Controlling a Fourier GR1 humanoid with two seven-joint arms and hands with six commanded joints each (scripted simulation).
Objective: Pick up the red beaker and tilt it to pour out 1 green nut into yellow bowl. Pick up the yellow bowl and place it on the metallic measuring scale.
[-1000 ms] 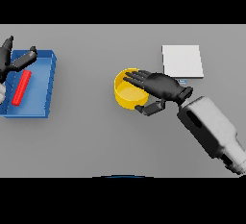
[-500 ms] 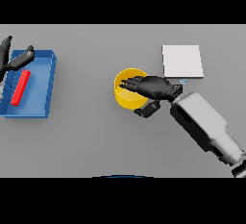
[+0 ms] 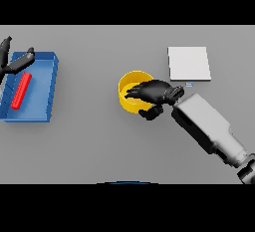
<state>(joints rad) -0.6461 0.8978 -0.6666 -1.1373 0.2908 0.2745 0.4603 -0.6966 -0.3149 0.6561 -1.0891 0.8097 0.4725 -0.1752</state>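
Note:
The yellow bowl (image 3: 128, 87) stands on the grey table near the middle. My right hand (image 3: 152, 92) lies over its right rim, fingers curled down over the rim and thumb below on the outer wall. The bowl's inside is partly hidden by the hand; no green nut shows. The red beaker (image 3: 21, 90) lies on its side inside a blue tray (image 3: 44, 89) at the left. My left hand (image 3: 14, 62) hovers over the tray's far left corner with straight fingers, apart from the beaker. The metallic scale (image 3: 188, 63) is a pale square plate beyond and right of the bowl.
Grey table (image 3: 99, 146) stretches in front of the bowl and tray. My right forearm (image 3: 209, 131) slants from the lower right toward the bowl, passing below the scale.
My right hand has slid left and closed further over the bowl's right rim; the forearm has swung in after it. The left hand and beaker have stayed put.

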